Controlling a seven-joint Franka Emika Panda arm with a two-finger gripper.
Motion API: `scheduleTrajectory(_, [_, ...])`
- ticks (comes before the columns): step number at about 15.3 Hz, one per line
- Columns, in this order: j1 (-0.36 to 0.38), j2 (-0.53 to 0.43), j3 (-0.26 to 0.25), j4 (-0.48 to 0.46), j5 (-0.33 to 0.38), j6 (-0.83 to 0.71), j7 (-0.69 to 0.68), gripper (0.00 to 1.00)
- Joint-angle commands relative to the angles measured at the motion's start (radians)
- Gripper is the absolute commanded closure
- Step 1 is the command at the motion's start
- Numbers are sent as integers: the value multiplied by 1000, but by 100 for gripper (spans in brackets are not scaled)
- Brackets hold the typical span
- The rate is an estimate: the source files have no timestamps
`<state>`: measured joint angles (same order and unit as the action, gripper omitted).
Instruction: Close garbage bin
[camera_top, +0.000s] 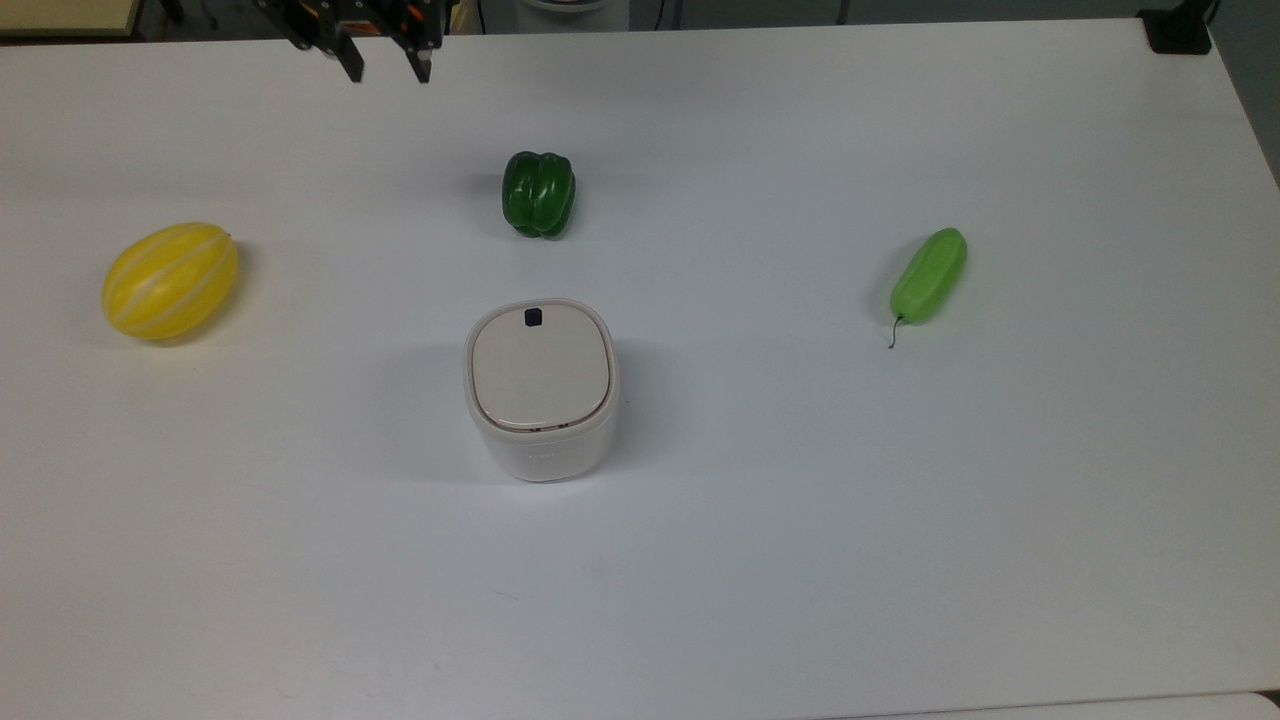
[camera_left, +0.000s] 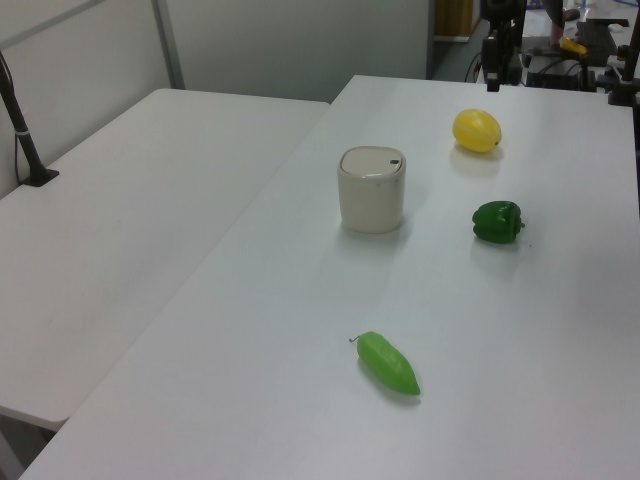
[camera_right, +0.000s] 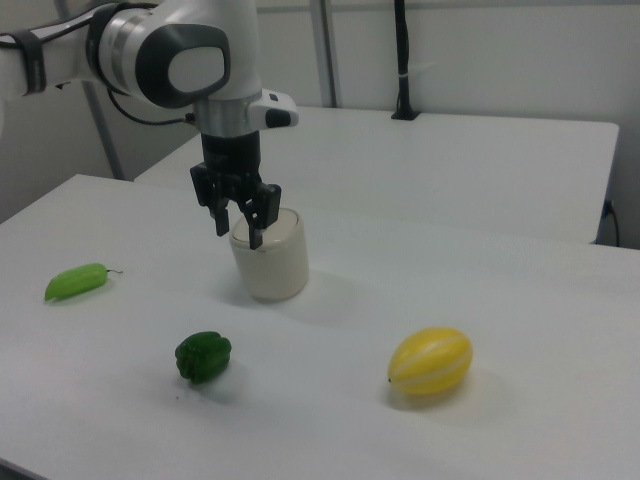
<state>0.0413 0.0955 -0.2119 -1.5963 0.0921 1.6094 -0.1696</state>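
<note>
The garbage bin (camera_top: 541, 440) is a small white rounded tub at the table's middle, also seen in the left view (camera_left: 371, 200) and the right view (camera_right: 275, 270). Its beige lid (camera_top: 540, 370) lies flat on the rim, with the dark square button (camera_top: 533, 317) at the far edge. My gripper (camera_top: 385, 68) hangs at the top view's upper left, well away from the bin, open with nothing between its fingers. From the right view the gripper (camera_right: 240, 232) is raised above the table and overlaps the bin's top edge. It also shows as a dark shape (camera_left: 493, 75) at the left view's top.
A yellow melon (camera_top: 170, 280) lies at the top view's left. A dark green pepper (camera_top: 539, 193) sits behind the bin. A light green cucumber (camera_top: 928, 274) lies at the top view's right. A second white table (camera_left: 120, 230) stands at the left view's left.
</note>
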Motion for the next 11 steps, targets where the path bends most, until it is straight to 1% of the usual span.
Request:
scheduleTrajectory(1, [-23,-63,6,-36,-26,-44,82,0])
scheduleTrajectory(3, [-26,-62,3,1,-58,-62,149,0])
scheduleTrajectory(4, [-26,-60,6,4,-96,-54,160,0])
scheduleTrajectory(7, [-18,-54,2,15,-104,-51,160,0])
scheduleTrajectory(11, [-27,-54,2,19,-104,-49,156,0])
